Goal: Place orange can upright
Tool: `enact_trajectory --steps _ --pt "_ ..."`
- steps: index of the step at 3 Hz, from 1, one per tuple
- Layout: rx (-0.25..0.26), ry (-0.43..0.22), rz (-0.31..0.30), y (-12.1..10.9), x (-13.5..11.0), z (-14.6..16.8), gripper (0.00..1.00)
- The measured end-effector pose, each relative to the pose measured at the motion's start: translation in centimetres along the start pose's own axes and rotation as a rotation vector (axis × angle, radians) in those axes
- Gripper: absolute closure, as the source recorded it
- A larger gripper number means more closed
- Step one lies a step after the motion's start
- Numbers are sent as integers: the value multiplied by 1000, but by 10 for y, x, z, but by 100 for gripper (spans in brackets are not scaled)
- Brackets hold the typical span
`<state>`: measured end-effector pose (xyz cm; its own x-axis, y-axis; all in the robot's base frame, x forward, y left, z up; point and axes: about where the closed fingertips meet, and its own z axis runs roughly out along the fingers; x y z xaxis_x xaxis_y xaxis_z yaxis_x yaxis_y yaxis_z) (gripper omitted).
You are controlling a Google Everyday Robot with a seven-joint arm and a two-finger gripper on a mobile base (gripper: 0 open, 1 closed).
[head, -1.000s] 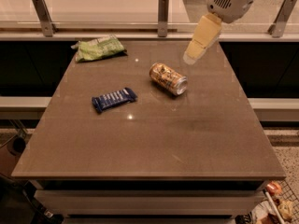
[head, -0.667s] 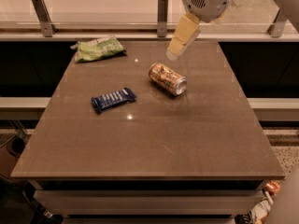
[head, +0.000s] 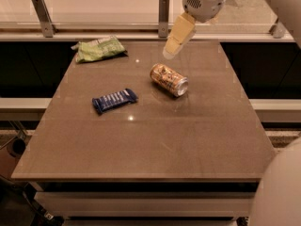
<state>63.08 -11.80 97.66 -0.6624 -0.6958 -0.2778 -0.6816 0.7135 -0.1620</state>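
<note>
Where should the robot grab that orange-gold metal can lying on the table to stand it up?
Probably mid-body on the orange-gold metal can, from above, squeezing across its curved sides. It lies on its side on the brown table, one silver end facing front-right, leaving the round flanks exposed. The gripper hovers just behind it, apart.

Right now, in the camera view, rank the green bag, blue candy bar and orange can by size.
1. green bag
2. blue candy bar and orange can, too alike to rank
The gripper hangs behind the can.
</note>
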Motion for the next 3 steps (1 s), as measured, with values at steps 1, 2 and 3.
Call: enact_trajectory --steps 1,2,3 --pt "-45 5 -20 3 -14 18 0" --pt "-65 24 -26 11 -21 30 0" --pt "-75 69 -18 23 -22 45 0"
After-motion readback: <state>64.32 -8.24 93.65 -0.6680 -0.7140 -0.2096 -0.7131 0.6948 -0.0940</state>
